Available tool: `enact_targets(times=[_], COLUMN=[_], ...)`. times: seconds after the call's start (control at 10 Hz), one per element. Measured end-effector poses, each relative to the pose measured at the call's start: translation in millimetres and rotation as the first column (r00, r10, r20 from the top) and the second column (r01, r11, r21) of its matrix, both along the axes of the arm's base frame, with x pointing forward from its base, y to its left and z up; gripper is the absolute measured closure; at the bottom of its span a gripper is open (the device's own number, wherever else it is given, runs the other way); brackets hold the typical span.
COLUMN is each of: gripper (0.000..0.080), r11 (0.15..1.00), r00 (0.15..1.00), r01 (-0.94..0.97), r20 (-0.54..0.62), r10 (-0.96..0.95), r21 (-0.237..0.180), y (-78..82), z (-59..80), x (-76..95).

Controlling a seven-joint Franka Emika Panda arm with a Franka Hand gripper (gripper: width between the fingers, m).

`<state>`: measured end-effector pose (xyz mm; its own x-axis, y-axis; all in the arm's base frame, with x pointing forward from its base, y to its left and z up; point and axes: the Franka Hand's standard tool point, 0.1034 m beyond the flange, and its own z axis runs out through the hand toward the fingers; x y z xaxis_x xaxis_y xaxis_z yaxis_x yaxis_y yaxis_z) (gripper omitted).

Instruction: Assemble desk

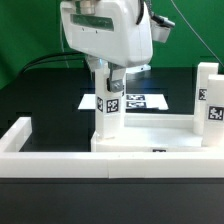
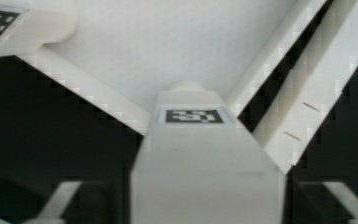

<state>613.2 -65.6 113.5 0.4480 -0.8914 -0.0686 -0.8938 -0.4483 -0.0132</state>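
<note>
The white desk tabletop [image 1: 155,133] lies flat on the black table. One white leg post [image 1: 109,112] stands upright at the tabletop's corner on the exterior view's left, its tag facing the camera. My gripper [image 1: 108,80] comes down over this post from above. In the wrist view the post [image 2: 201,160] runs between my fingers [image 2: 48,203], and a dark gap shows on each side, so the gripper [image 2: 197,208] is open around it without touching. A second leg post [image 1: 208,95] stands at the tabletop's corner on the exterior view's right, and the tagged end [image 2: 2,26] of another, at the back left corner, shows in the wrist view.
A long low white border wall [image 1: 60,158] runs along the front and turns back on the exterior view's left. The marker board [image 1: 140,100] lies flat behind the tabletop. Cables hang behind the arm.
</note>
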Motion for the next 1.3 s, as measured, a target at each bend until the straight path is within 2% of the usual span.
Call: enact_targets(times=[0.1, 0.2, 0.3, 0.6, 1.0, 1.2, 1.3], gripper=[0.0282, 0.0174, 0.0157, 0.0151, 0.0150, 0.0150, 0.0150], r11=[0.997, 0.993, 0.982, 0.855, 0.716, 0.488, 0.402], r00=[0.997, 0.993, 0.982, 0.853, 0.714, 0.487, 0.401], r01=[-0.080, -0.116, -0.190, -0.518, -0.696, -0.869, -0.911], r20=[0.001, 0.003, 0.008, 0.056, 0.058, 0.037, 0.030], r10=[0.080, 0.116, 0.190, 0.519, 0.698, 0.873, 0.915], r21=[0.000, 0.001, -0.002, -0.036, -0.046, -0.075, -0.086], y=[-0.8, -2.1, 0.4, 4.7, 2.9, -0.6, -1.2], z=[0.1, 0.5, 0.8, 3.2, 2.5, 2.1, 1.5], x=[-0.5, -0.5, 0.2, 3.8, 3.2, 3.5, 3.8])
